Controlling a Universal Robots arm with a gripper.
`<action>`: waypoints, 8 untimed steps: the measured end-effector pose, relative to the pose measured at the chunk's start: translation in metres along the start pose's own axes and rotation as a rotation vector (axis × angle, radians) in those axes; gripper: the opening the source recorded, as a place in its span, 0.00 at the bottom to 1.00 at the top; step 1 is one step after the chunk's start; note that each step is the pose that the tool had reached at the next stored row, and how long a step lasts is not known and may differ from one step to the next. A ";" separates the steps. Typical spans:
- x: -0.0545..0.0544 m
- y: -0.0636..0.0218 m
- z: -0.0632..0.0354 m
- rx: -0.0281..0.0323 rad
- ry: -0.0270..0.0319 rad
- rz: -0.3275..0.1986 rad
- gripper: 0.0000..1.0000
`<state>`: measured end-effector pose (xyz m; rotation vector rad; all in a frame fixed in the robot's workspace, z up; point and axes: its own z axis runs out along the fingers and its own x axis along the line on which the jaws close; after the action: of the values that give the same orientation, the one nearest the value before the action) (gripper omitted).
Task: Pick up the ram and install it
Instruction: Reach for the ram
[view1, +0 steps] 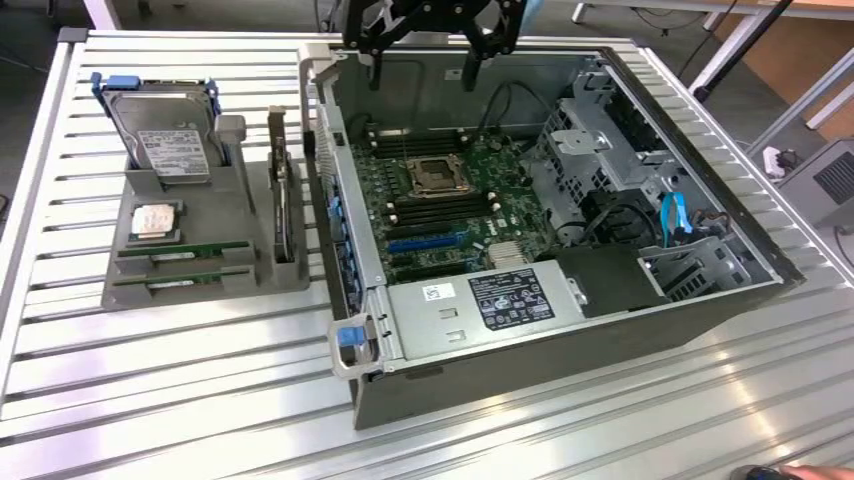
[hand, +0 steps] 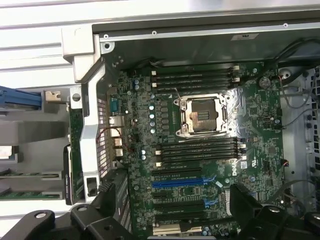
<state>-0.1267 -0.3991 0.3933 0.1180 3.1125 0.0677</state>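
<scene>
Two green ram sticks (view1: 183, 249) lie side by side in slots at the front of a grey holder (view1: 140, 292), on the exterior view's left; their edges (hand: 20, 174) also show in the wrist view. My gripper (view1: 423, 68) hangs open and empty above the far end of the open computer case (view1: 534, 380), well away from the ram. In the wrist view its dark fingers (hand: 107, 202) frame the motherboard (hand: 260, 105). Below it are the bare CPU socket (hand: 202, 115) and black memory slots (hand: 197, 150) on both sides of the socket.
The holder also carries a silver hard drive (view1: 167, 135), a CPU chip (view1: 156, 220) and an upright dark expansion card (view1: 280, 195). Inside the case sit a power supply (view1: 494, 305), drive cages (view1: 601, 150) and cables (view1: 674, 215). Everything stands on a slatted aluminium table (view1: 160, 380).
</scene>
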 end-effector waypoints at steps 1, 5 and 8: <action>0.002 -0.0002 0.0000 0.0000 0.0001 0.000 0.99; 0.007 -0.0009 -0.0002 0.0000 0.0000 0.000 0.99; 0.012 -0.0015 -0.0002 0.0000 0.0000 0.000 0.99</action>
<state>-0.1389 -0.3997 0.3932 0.1181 3.1125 0.0676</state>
